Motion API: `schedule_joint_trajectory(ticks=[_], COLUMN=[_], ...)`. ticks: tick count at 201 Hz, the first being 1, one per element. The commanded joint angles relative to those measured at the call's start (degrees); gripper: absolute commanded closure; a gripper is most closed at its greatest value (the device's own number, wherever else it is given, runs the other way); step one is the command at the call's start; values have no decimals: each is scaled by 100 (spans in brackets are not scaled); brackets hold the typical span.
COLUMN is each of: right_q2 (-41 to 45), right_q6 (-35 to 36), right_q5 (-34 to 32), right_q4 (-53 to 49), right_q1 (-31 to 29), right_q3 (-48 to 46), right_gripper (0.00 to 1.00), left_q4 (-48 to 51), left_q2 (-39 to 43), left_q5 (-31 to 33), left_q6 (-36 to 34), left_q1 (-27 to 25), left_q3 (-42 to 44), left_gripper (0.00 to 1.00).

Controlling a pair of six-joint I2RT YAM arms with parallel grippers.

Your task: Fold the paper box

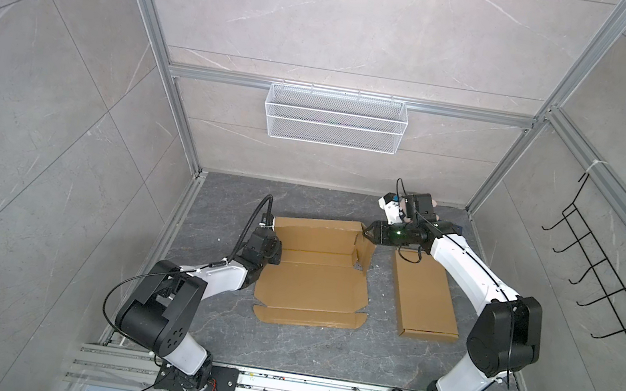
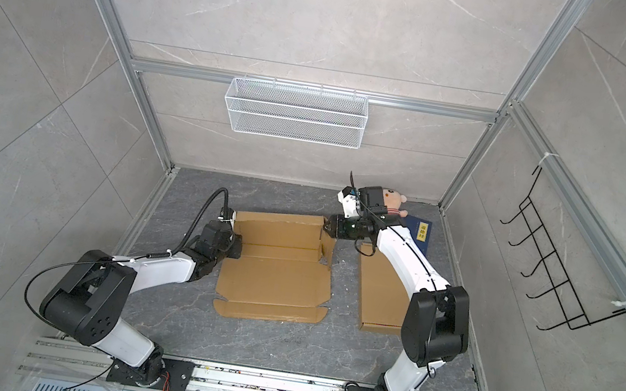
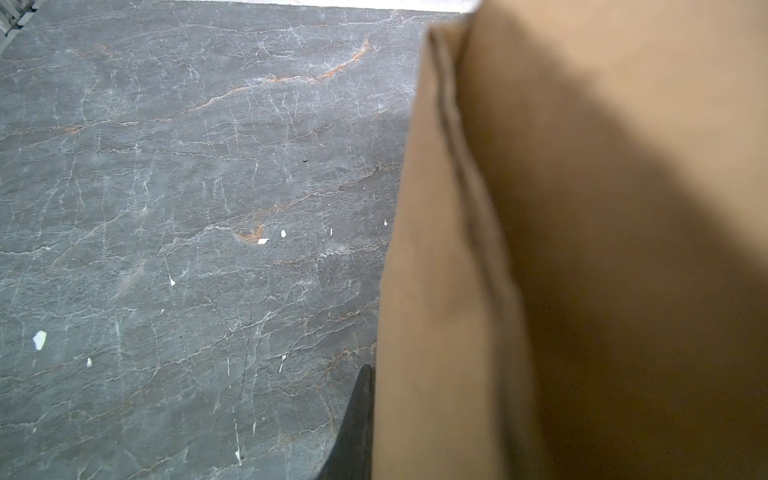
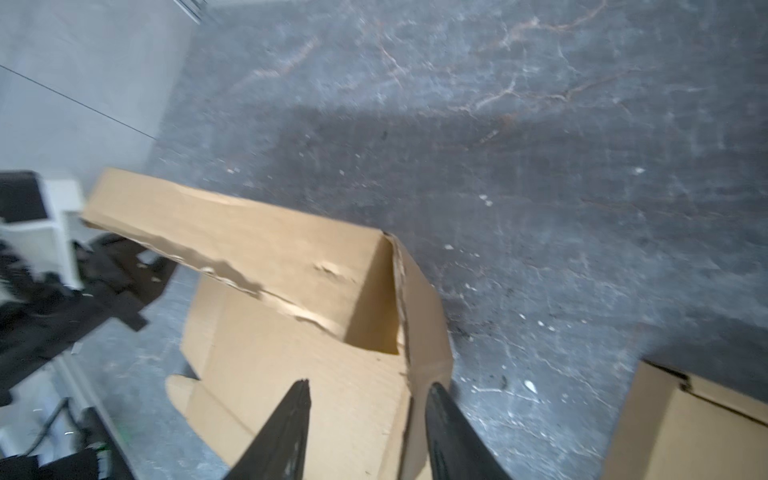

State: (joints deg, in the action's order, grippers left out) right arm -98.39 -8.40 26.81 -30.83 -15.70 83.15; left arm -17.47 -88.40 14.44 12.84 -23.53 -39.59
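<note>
Lower centre: paper box (image 1: 312,272) right flap (image 4: 424,332) straddled, unclamped, by half-parted right gripper (image 4: 370,382); opposite side clamped by left gripper (image 1: 273,255).

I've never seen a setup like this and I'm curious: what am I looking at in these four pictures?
Two robot arms work over a dark table. Two pictures look down from overhead; two come from cameras on the arms' wrists. A brown paper box lies half unfolded between the arms, its far wall raised. The left pincer is shut on its left edge; the right pincer is open at its far right corner, holding nothing. A second, flat box lies to the right, with a doll and blue book behind it.
</note>
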Motion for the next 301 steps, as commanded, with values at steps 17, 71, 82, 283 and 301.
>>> schedule_joint_trajectory(ticks=[17, 71, 82, 283, 301], right_q2=[-168, -445, -609, -322, -210], right_q6=[-214, -208, 21, 1272, 1066], right_q5=[644, -349, -743, -1269, -1839], right_q4=[136, -95, -439, 1335, 2061], right_q1=[281, 755, 736, -794, -935], right_q3=[296, 714, 808, -848, -1185], right_gripper=[47, 48, 49, 42, 42], left_q4=[306, 315, 311, 336, 338], left_q2=[37, 25, 15, -11, -11], left_q5=[116, 120, 120, 118, 115], left_q6=[-395, -405, -397, -418, -422], left_q1=[-29, -28, -29, -26, -29], left_q3=[56, 48, 40, 20, 19], left_gripper=[100, 100, 100, 100, 100])
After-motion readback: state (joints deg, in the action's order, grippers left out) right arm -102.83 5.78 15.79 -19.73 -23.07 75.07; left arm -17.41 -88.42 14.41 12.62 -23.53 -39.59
